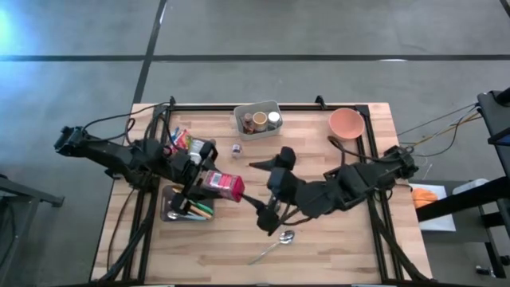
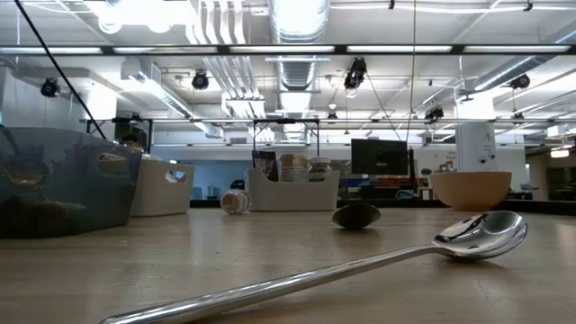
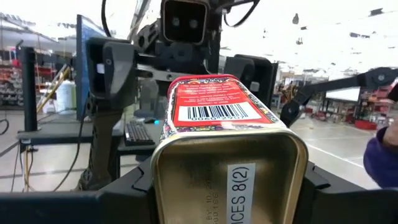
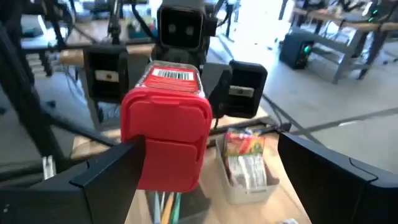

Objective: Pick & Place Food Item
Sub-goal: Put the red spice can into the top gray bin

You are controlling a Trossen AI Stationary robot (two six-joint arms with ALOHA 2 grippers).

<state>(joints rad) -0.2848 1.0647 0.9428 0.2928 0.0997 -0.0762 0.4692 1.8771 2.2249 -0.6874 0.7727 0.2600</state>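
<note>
The red-lidded spice tin (image 1: 223, 185) hung above the surface, left of centre, and you had it clamped by its base in the left hand (image 1: 197, 182). Its long axis ran level, the red cap pointing straight at the right hand (image 1: 256, 212). That hand stood wide and empty, just beside the cap, its fingers flanking it — a handover looked likeliest.

Red tin (image 3: 217, 124) showing a barcode label with partly legible digits, its metal base (image 3: 230, 177) bearing a white sticker reading "CES 8(2)", other print being too blurred
</note>
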